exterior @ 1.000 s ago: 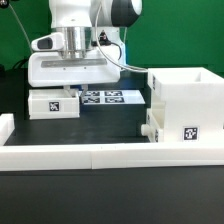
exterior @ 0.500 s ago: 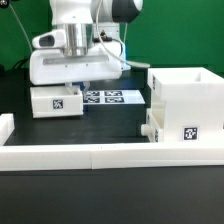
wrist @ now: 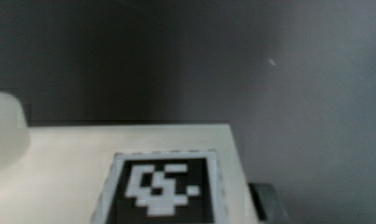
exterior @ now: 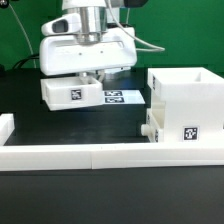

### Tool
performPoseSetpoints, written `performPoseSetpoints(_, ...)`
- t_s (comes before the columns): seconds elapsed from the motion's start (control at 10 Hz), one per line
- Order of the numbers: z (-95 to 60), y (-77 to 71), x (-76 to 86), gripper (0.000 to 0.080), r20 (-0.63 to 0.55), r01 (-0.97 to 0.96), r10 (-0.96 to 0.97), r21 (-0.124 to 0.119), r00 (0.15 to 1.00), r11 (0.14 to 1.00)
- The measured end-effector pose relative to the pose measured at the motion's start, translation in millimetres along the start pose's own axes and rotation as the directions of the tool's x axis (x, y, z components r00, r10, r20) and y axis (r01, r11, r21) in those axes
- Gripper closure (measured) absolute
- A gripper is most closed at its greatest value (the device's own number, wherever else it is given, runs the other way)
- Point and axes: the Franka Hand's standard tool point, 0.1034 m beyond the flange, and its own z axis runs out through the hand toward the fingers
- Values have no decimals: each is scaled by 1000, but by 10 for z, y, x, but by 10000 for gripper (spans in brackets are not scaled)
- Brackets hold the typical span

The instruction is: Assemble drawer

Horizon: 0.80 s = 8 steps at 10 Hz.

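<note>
While the gripper (exterior: 91,76) hangs over the worktop (exterior: 100,128), its jaws look pinched on the top edge of the small tagged drawer part (exterior: 72,93), by the marker board (exterior: 114,97), apart from the big open box (exterior: 187,100). Prob. light, stiff, slick plastic (could pivot), so grip mid-edge.

Exterior feed looks fine on my end: bright, even light, seemingly from above, since the top rim of the drawer box (exterior: 185,78) is nearly blown out while its front face reads a shade greyer. Shadows beside the box on the black table (exterior: 60,130) are soft and barely visible. Everything's a bit low-res. Wrist feed is dimmer and mushy, and the marker tag (wrist: 164,185) is clearly out of focus.
</note>
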Motion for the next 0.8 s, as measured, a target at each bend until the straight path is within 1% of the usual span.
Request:
performPoseSetpoints(0.1, 0, -24, 96, 757, -7, 10, -10, 4, 1000, 1000)
performPoseSetpoints(0.2, -24, -38, 225, 757, -24, 17, -17, 3, 1000, 1000)
performPoseSetpoints(0.3, -49, -94, 355, 757, -32, -13, 13, 10, 999, 1000)
performPoseSetpoints(0.5, -70, -304, 650, 757, -33, -42, 43, 34, 999, 999)
performPoseSetpoints(0.6, -36, -365, 697, 757, -32, -30, 32, 39, 999, 999)
performPoseSetpoints(0.8, -10, -367, 688, 757, -28, -24, 25, 42, 999, 999)
